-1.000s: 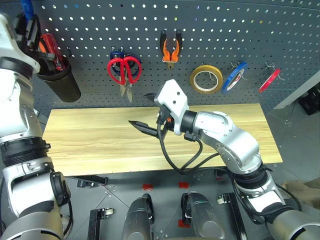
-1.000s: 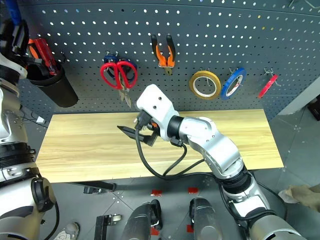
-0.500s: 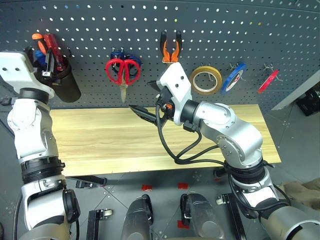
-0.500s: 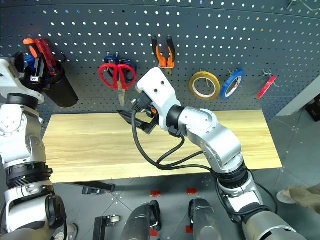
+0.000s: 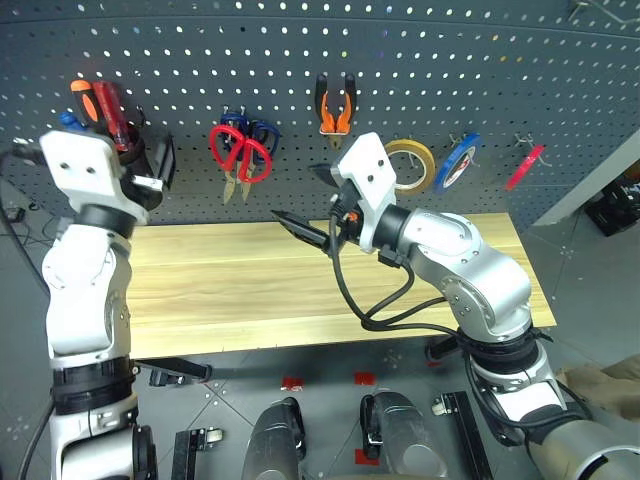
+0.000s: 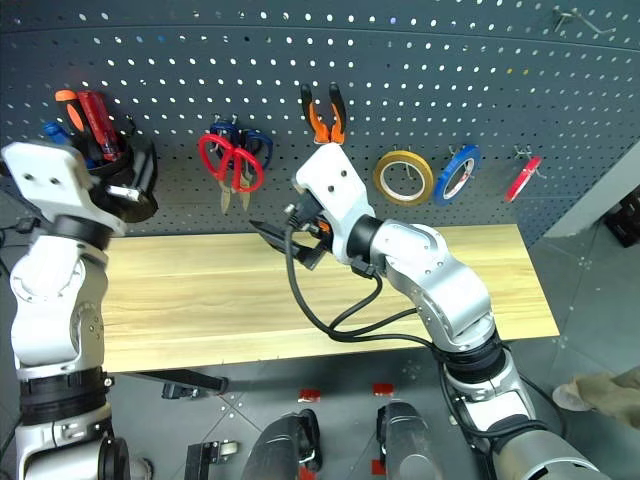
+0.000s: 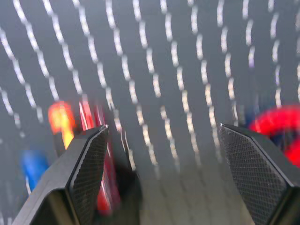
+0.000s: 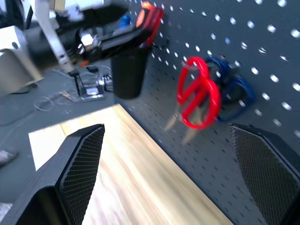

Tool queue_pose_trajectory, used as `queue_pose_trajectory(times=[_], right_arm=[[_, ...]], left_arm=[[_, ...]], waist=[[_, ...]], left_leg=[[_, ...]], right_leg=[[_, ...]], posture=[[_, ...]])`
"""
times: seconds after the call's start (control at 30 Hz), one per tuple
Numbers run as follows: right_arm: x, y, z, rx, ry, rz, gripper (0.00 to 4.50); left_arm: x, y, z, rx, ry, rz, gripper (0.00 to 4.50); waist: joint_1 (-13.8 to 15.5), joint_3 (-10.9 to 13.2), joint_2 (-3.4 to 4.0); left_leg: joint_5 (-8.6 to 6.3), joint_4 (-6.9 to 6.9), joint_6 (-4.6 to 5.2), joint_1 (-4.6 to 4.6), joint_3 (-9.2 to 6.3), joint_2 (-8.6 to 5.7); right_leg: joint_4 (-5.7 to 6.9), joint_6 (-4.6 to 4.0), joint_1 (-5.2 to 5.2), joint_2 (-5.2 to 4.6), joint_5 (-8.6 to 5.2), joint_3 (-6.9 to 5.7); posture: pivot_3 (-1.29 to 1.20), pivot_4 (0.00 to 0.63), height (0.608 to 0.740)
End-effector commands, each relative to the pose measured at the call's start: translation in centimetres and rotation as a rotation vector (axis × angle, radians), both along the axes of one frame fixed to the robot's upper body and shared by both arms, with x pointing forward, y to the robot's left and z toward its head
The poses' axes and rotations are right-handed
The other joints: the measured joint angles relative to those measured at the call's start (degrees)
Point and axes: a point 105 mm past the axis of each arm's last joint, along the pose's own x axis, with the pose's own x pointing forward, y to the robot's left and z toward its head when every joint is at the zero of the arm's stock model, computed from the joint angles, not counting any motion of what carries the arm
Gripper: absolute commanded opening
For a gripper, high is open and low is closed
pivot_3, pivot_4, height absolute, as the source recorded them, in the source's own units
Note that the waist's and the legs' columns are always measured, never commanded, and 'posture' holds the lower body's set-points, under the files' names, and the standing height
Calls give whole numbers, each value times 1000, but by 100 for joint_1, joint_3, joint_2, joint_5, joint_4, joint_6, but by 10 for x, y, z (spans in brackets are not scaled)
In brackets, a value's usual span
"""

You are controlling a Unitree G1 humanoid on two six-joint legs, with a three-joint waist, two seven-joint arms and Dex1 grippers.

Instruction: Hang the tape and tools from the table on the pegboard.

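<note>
Left eye view: thin red tape ring (image 5: 523,167), likely light, stiff, best pinched at its rim, hangs on grey perforated pegboard (image 5: 420,60) past rigid red scissors (image 5: 236,151) and rubber-handled pliers (image 5: 334,101); wood-grain table (image 5: 200,290) bare; left gripper (image 7: 159,154) and right gripper (image 5: 322,205) both spread, empty.

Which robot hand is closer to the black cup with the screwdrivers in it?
The left one. The left gripper is right at the black cup on the pegboard. The right gripper is off to the side, over the table, past the red scissors.
</note>
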Motion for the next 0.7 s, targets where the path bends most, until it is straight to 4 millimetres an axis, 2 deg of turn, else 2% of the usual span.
queue_pose_trajectory(times=[0.03, 0.13, 0.37, 0.5, 0.57, 0.7], right_arm=[[-3, -11, 2, 23, -50, -14, 4500], [3, -24, -19, 20, -26, -73, 4500], [31, -75, -101, 54, 57, -415, 4500], [38, -102, -137, 66, 100, -554, 4500], [43, -120, -149, 73, 105, -656, 4500], [50, -141, -159, 86, 106, -759, 4500]], left_arm=[[-17, 3, 0, -27, 6, 54, 3988], [-27, 1, -14, -41, 43, 33, 3988], [-34, 2, -58, -70, 146, 39, 3988], [-35, 8, -84, -108, 210, 65, 3988], [-36, 13, -95, -138, 233, 87, 3988], [-37, 16, -108, -147, 261, 99, 3988]], waist=[[2, -28, -2], [15, -114, 0], [78, -340, 0], [98, -436, 0], [100, -497, 13], [98, -556, 15]], left_leg=[[0, 1, 0, 2, -1, 0], [0, -1, -1, 6, -3, 0], [6, 8, 2, 13, 0, -3], [12, 9, 0, 23, 0, -5], [19, 9, -5, 28, -2, -3], [27, 7, -14, 38, -3, 1]], right_leg=[[9, 0, 0, 0, 0, 1], [18, -1, -1, 0, -1, 3], [25, -9, 5, 1, 6, 8], [40, -12, 9, 2, 8, 15], [48, -17, 8, 6, 12, 17], [59, -18, 9, 13, 12, 22]], posture=[[-172, 156, 740], [-164, 146, 740], [-157, 116, 740], [-152, 101, 740], [-149, 92, 740], [-146, 82, 740]])
